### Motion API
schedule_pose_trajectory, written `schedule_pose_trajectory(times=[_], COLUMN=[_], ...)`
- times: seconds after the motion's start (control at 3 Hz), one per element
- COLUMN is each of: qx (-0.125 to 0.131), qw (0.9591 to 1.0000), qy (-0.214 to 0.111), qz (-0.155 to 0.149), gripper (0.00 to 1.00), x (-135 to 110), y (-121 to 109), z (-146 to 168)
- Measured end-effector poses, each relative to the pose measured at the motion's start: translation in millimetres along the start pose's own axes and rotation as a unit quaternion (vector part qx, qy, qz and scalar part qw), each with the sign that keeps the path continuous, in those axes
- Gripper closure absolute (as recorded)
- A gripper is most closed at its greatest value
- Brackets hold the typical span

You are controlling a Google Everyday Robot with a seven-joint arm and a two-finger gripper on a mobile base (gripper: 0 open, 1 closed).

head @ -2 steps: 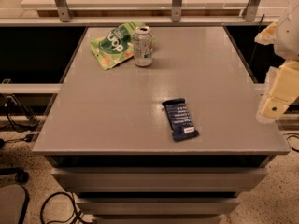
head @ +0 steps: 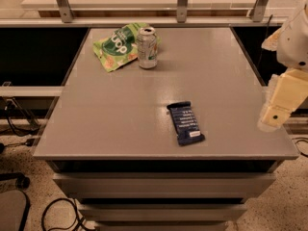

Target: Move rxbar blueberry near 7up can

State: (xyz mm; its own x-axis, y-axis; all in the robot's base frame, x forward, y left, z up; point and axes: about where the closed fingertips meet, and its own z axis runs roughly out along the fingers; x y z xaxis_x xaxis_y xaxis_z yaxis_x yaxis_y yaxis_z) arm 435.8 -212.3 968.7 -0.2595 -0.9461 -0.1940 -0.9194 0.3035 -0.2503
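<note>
The rxbar blueberry (head: 185, 122) is a flat navy-blue wrapper with white text, lying on the grey table (head: 110, 124) right of centre, toward the front. The 7up can (head: 147, 47) stands upright at the back, left of centre, silvery with green markings. My gripper (head: 276, 112) is a cream-coloured block on the white arm at the right edge of the view, above the table's right side, well to the right of the bar and apart from it. It holds nothing that I can see.
A green snack bag (head: 119, 45) with white lettering lies just left of the can, touching or nearly touching it. Metal rail posts (head: 182, 4) stand behind the table. Drawers sit below the front edge. Cables (head: 14, 119) lie on the floor at left.
The arm and gripper have shifted slightly at the right edge. The bar, can and bag have not moved.
</note>
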Motion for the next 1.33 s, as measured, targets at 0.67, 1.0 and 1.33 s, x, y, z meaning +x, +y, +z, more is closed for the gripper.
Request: schedule_pose_trajectory(times=[0.67, 1.0, 1.33], qx=[0.030, 0.038, 0.039], qw=[0.9944, 0.9881, 0.9790], qy=[0.061, 0.076, 0.089], qz=[0.081, 0.128, 0.179], gripper=[0.00, 0.00, 0.00], x=[-23, -41, -59], y=[11, 8, 6], z=[36, 59, 84])
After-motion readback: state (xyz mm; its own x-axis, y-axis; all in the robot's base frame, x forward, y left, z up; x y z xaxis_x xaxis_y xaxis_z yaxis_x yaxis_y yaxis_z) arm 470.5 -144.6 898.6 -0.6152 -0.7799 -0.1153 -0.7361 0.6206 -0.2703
